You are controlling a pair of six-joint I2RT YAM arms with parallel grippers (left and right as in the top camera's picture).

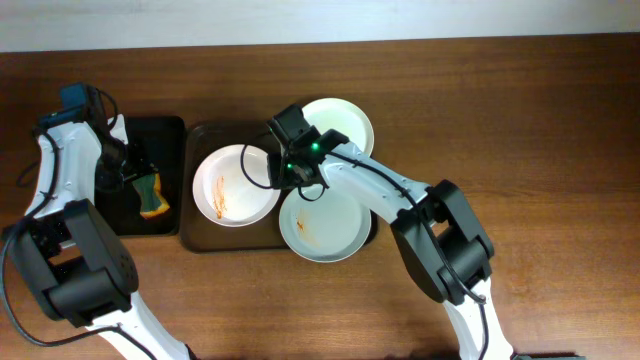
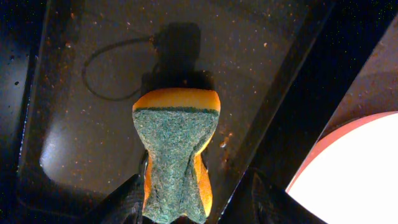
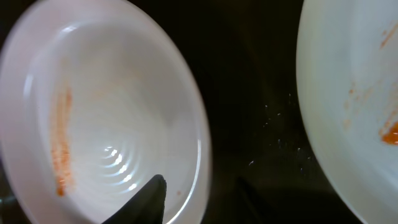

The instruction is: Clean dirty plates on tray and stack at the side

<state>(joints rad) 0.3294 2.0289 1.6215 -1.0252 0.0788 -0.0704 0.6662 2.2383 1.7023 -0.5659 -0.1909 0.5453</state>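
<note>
From overhead, the brown tray (image 1: 200, 238) carries three white plates, and the right gripper (image 1: 290, 168) is at the left plate's (image 1: 232, 190) rim. In the left wrist view, the left gripper (image 2: 193, 200) is open over a green-and-orange sponge (image 2: 176, 149) in the black tray (image 2: 74, 124). In the right wrist view, the fingers (image 3: 151, 200) are spread astride that plate's rim, one inside the plate.

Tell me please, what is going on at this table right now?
Two robot arms are working on dirty plates. The left gripper is open over a green-and-orange sponge in the small black tray. The right gripper, fingers apart, straddles the rim of the left plate on the brown tray. That plate and the near plate show orange smears; a third plate lies behind. None is stacked aside yet.
</note>
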